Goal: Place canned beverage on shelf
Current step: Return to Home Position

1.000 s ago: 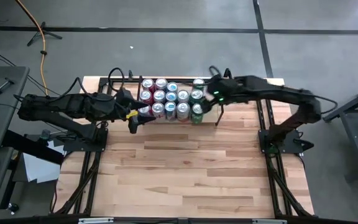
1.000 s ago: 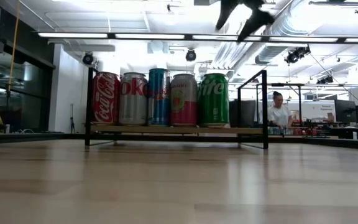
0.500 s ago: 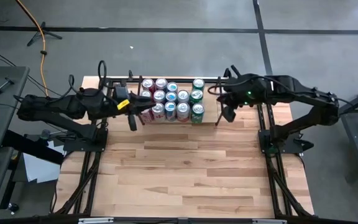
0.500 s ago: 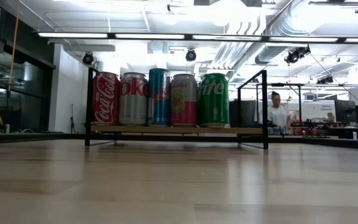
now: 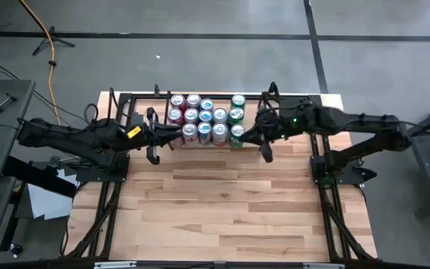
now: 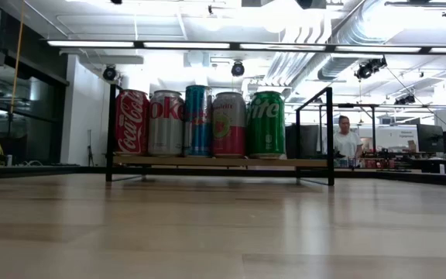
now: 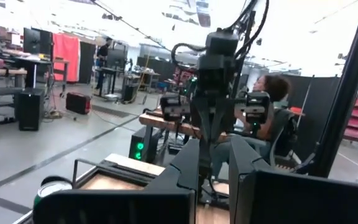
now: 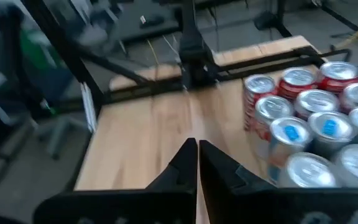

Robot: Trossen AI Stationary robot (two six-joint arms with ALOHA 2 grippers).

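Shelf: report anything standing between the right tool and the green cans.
Nothing visible does. The right tool, shut, hangs close beside the green cans on the shelf; the left tool hangs by the red cans.

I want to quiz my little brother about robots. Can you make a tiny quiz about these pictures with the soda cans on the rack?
1. True or false: the right hand, by the right end of the shelf, holds nothing.
2. In the low view, which can stands at the picture's right end of the shelf? A red, B green, C silver.
3. Fill in: the low view shows ___ cans in the shelf's front row.

Key: 1 true; 2 B, the green can; 3 five.
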